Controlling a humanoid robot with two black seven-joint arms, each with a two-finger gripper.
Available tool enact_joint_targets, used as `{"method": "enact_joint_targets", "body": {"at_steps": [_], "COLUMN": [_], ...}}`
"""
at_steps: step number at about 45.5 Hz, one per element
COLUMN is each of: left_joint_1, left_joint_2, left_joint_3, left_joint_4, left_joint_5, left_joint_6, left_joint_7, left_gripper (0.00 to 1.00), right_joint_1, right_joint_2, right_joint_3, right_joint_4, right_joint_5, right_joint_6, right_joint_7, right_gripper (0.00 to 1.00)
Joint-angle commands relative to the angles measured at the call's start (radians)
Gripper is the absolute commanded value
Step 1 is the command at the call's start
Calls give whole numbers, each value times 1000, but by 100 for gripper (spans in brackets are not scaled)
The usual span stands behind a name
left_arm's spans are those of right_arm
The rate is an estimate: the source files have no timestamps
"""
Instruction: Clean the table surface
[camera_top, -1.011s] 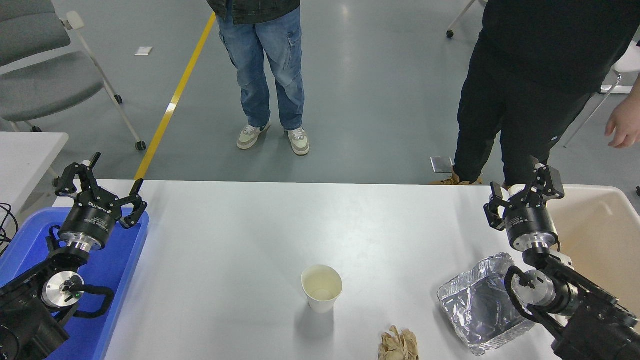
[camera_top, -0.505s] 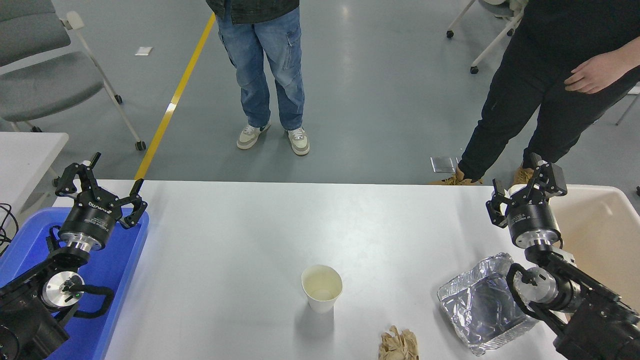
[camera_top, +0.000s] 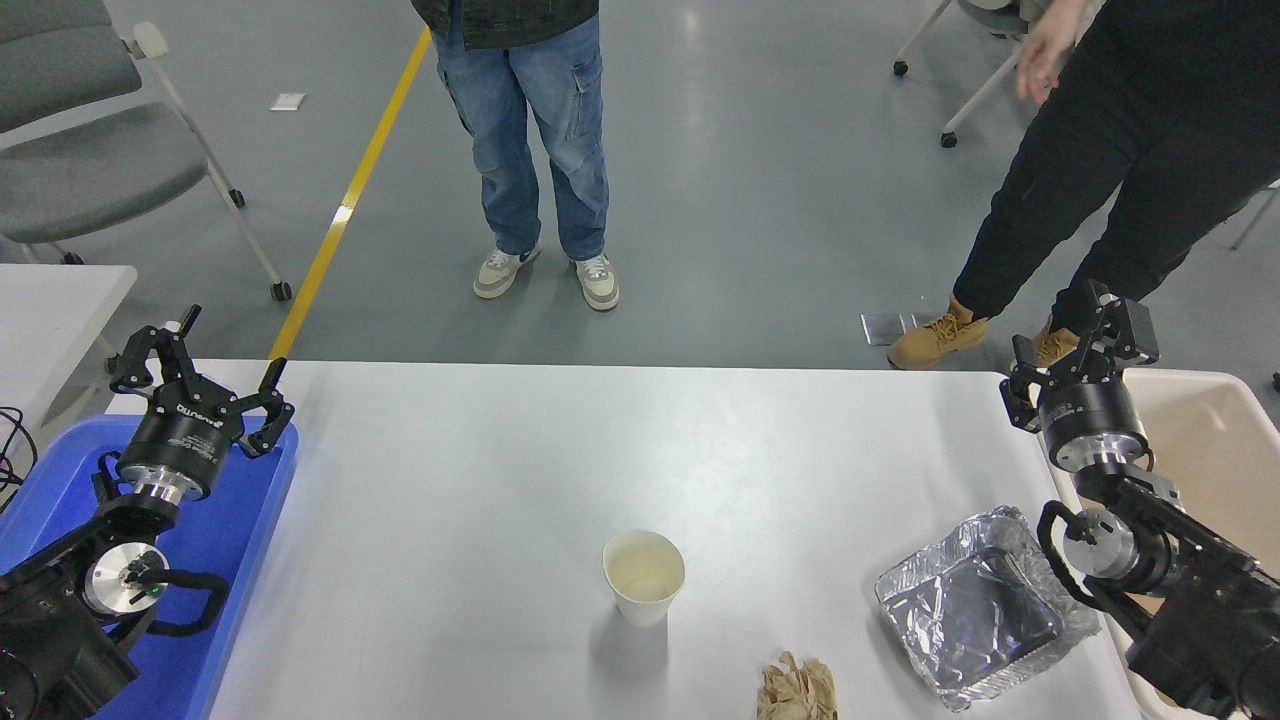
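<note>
— Condition of the table surface (camera_top: 480, 460)?
— Matte white-grey, rounded corners, filling the lower centre of the frame. On it: a paper cup (camera_top: 644, 577) upright at lower centre, crumpled brown paper (camera_top: 797, 689) at the bottom edge, a foil tray (camera_top: 985, 605) lower right.
— The claws?
— Right gripper (camera_top: 1082, 346), fingers spread, empty, at the table's right edge beside a beige bin (camera_top: 1225, 440). Left gripper (camera_top: 195, 360) spread, over the blue bin (camera_top: 225, 530) at lower left

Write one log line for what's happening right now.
right gripper: above beige plastic bin | left gripper: parked, open | white paper cup: on table
</note>
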Motion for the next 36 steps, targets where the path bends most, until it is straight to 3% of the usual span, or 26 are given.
{"method": "enact_joint_targets", "body": {"at_steps": [1,15,27,36], "left_joint_1": [0,0,0,0], "left_joint_2": [-1,0,-1,-1], "left_joint_3": [0,0,0,0], "left_joint_4": [0,0,0,0], "left_joint_5": [0,0,0,0], "left_joint_6": [-1,0,0,0], "left_joint_7": [0,0,0,0], "left_gripper": [100,100,100,100], "right_joint_1": [12,58,268,424], "right_joint_2": [-2,-103,-230,-282], "right_joint_3": [-14,-51,-448,-678], "right_joint_4": [-44,-36,-30,-27], "right_joint_5": [3,3,40,69], "right_joint_6": [70,77,77,108], "right_joint_7": [-1,-1,-5,-63], "right_gripper": [99,98,98,98]}}
